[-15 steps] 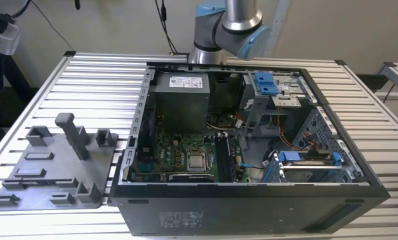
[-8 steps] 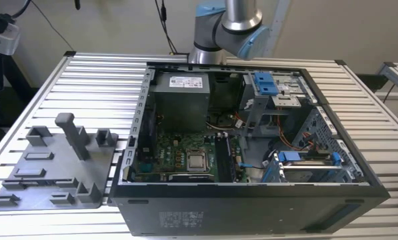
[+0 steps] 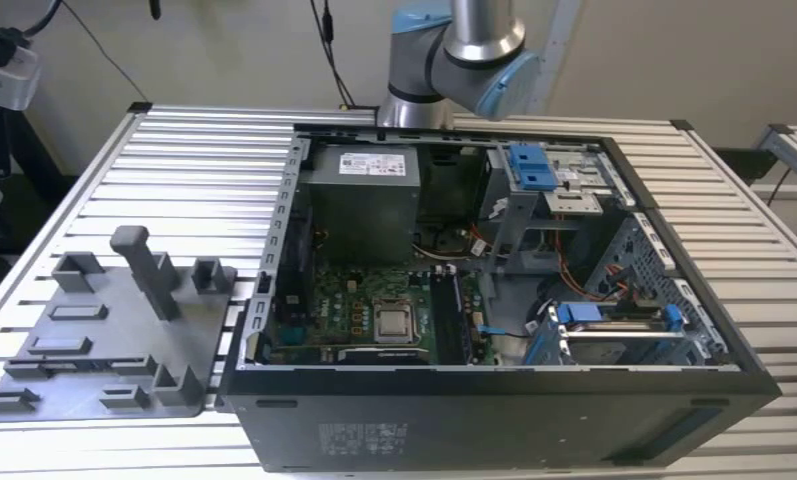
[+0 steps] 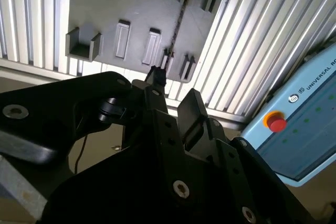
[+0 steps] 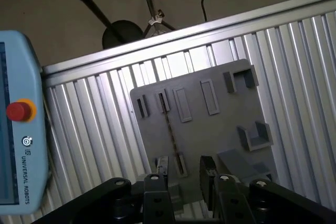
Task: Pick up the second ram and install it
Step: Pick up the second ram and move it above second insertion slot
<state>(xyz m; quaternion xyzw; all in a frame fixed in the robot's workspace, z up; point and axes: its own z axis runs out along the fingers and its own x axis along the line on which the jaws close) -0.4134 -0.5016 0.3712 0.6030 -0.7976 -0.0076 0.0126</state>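
Fig.: gripper (image 5: 182, 178) open, empty, above fixture plate (image 5: 210, 135); second ram (image 5: 169, 127) stands on edge in plate, nr its side edge. Light, stiff, fragile: prob. grip flat faces mid-length.

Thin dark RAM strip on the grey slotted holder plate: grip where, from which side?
Mid-span, clamping its two flat faces, coming straight down, I'd say. The thin dark RAM strip seems to stand on edge on the grey slotted holder plate, ends seated in slots, leaving its middle free.

Open black computer case (image 3: 505, 420) on slatted table (image 3: 198, 150), grey holder plate (image 3: 111, 325) beside it
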